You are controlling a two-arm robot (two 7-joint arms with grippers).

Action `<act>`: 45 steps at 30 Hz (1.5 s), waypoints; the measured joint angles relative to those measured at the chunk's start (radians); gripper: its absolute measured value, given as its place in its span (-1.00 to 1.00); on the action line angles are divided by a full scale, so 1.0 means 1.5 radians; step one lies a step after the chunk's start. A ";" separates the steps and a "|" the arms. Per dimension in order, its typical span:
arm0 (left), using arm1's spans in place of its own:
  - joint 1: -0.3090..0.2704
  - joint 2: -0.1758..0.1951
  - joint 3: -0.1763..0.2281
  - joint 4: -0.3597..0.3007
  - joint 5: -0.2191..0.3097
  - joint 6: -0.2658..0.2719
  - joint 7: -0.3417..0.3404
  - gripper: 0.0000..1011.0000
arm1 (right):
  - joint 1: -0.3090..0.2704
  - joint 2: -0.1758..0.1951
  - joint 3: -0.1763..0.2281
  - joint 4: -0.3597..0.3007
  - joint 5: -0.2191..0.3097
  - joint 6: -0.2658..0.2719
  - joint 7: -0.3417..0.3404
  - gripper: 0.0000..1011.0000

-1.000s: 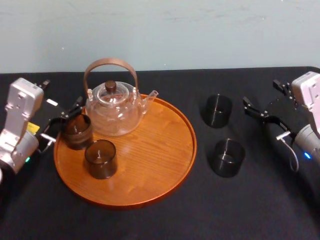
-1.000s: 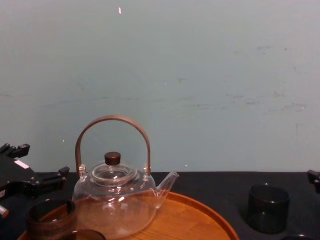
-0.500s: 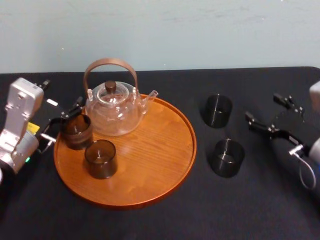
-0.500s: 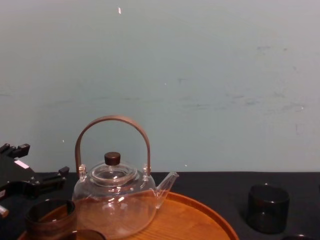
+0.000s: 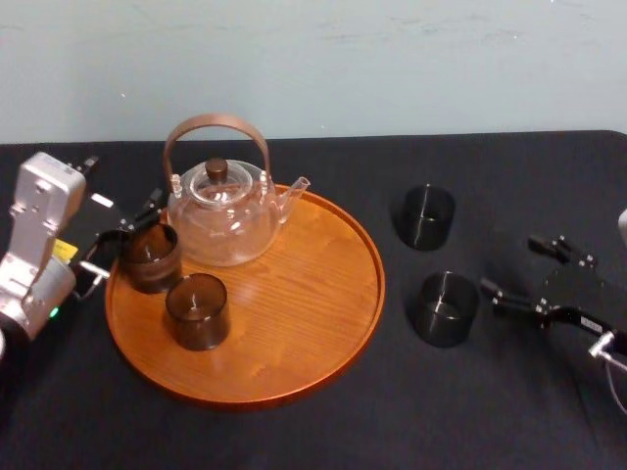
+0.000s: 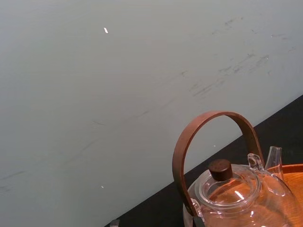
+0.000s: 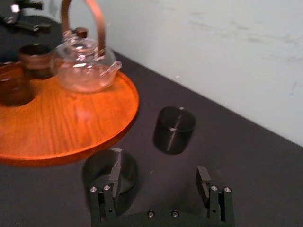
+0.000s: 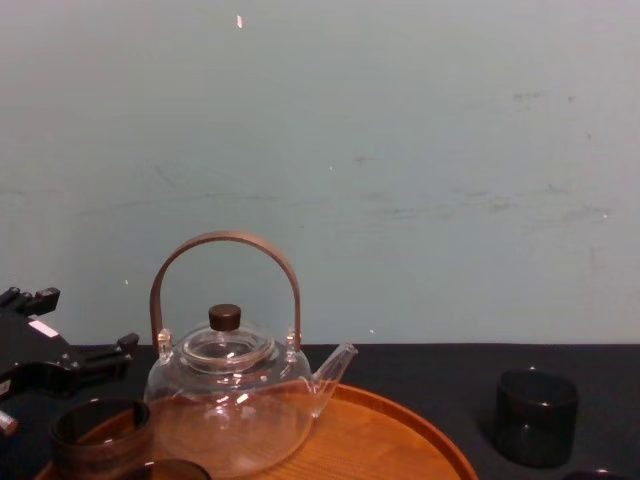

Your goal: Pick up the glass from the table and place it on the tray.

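**Tea set on black table, both grippers spread**

1. Tray (image 5: pixel 294 304): round, orange-brown wood with a low rim. It lies left of centre in the head view, on the table (image 5: pixel 392 431).
2. Teapot (image 5: pixel 219 217): clear glass with an arched brown handle, upright on the tray's upper-left part.
3. Rear tray glass (image 5: pixel 149 257) and front tray glass (image 5: pixel 197 311): smoky brown, both upright on the tray's left side.
4. Glass (image 5: pixel 445 309): dark tumbler, upright on the table right of centre, off the tray and near its right rim.
5. Far glass (image 5: pixel 427 216): same kind, upright on the table above item 4 and apart from it.
6. Right gripper (image 5: pixel 526 272): lower right of the head view, fingers spread wide and holding nothing. The nearer fingertip is just beside the glass's right side, and the glass is not between the fingers. In the right wrist view one finger (image 7: pixel 114 175) overlaps the glass's rim.
7. Left gripper (image 5: pixel 120 238): left edge of the head view, fingers spread, at the rear tray glass. Contact cannot be told.
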 joint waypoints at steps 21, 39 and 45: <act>0.000 0.000 0.000 0.000 0.000 0.000 0.000 0.98 | -0.020 0.012 0.006 -0.009 -0.009 0.038 0.095 0.98; 0.000 0.000 0.000 0.000 0.000 0.000 0.000 0.98 | 0.031 -0.020 -0.017 0.027 0.005 0.110 0.127 0.98; 0.000 0.000 0.000 0.000 0.000 0.000 0.000 0.98 | 0.056 -0.027 -0.037 0.041 0.007 0.119 0.136 0.98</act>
